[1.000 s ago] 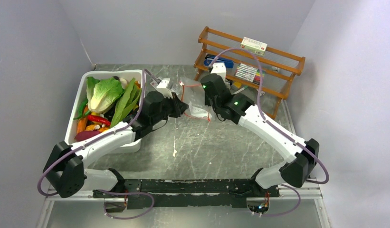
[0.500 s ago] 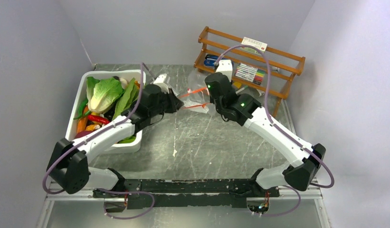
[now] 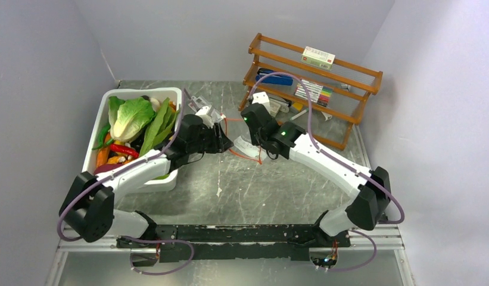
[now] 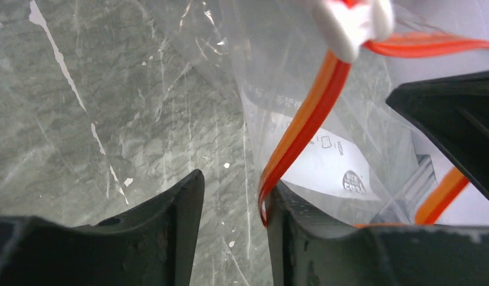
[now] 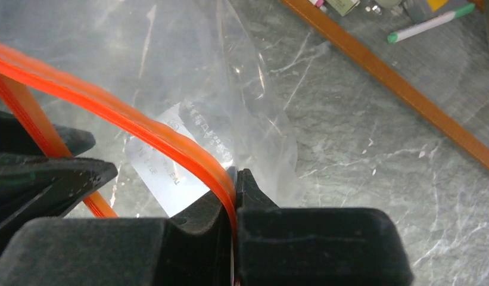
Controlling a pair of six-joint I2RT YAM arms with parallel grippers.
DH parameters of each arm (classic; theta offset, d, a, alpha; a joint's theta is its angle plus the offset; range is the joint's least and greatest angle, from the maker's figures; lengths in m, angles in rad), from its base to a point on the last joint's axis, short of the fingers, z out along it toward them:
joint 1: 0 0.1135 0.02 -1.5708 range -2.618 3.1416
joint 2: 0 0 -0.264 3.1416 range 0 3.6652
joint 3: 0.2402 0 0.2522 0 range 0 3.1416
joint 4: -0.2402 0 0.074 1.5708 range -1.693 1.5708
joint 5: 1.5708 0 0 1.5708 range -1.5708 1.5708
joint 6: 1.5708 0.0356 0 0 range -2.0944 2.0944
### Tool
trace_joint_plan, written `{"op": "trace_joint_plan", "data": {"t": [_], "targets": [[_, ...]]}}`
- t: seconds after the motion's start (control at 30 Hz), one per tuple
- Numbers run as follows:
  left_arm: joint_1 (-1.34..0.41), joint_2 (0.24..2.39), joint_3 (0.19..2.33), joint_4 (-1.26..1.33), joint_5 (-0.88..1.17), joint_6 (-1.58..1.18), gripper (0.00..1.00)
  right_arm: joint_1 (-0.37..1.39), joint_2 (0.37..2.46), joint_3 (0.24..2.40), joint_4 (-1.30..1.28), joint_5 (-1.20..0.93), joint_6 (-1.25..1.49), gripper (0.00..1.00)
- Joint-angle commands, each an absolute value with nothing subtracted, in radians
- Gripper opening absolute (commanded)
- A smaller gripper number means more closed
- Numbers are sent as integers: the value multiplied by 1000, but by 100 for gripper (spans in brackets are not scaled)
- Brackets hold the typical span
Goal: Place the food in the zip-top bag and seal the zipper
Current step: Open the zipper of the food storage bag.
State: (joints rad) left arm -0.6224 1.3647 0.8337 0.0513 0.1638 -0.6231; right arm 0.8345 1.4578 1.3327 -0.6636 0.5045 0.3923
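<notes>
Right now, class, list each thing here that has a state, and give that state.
Bag, no food inside, mouth open.
Zipper, unsealed, its two strips apart.
Left hand, open, zipper against one finger.
Right hand, shut on the zipper.
Food, in the white tub.

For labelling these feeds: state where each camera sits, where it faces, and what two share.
Top external: above and behind the arm bases, looking down on table, white bin, wooden rack; left arm and right arm show.
Left wrist: on the left arm, facing past the left hand at the zip-top bag.
Right wrist: on the right arm, facing past the right hand, shut on the zipper.
Shared: both wrist views show the bag's white label and zipper.
</notes>
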Motion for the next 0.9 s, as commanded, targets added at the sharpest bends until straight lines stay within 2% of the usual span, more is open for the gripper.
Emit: {"op": "trace_joint_plan", "data": {"t": [0.0, 0.1, 0.2, 0.33, 0.37, 0.4, 0.43, 0.7, 0.87], "targets": [[-615, 1297, 812, 62, 188, -620, 45, 836, 1498, 1344, -667, 502, 437, 0], [-615, 1246, 806, 44, 190, -605, 51, 837, 1538, 1368, -682, 506, 447, 0], [-615, 1173, 779, 76, 218, -580, 64, 836, 1564, 1393, -692, 511, 451, 0], [-615, 1083, 768, 39, 194, -564, 68, 837, 1567, 1414, -701, 518, 453, 0], [-615, 1062, 767, 26, 177, -561, 72, 836, 1567, 1421, -710, 531, 450, 0], [-615, 1040, 764, 10, 149, -557, 93, 836, 1565, 1430, -723, 543, 449, 0], [-615, 1018, 764, -6, 101, -556, 100, 836, 1562, 1438, -738, 563, 444, 0], [-604, 969, 851, -241, -311, -530, 99, 800, 1500, 1528, -912, 727, 393, 0], [-519, 994, 893, -312, -355, -543, 99, 788, 1492, 1602, -1048, 836, 398, 0]]}}
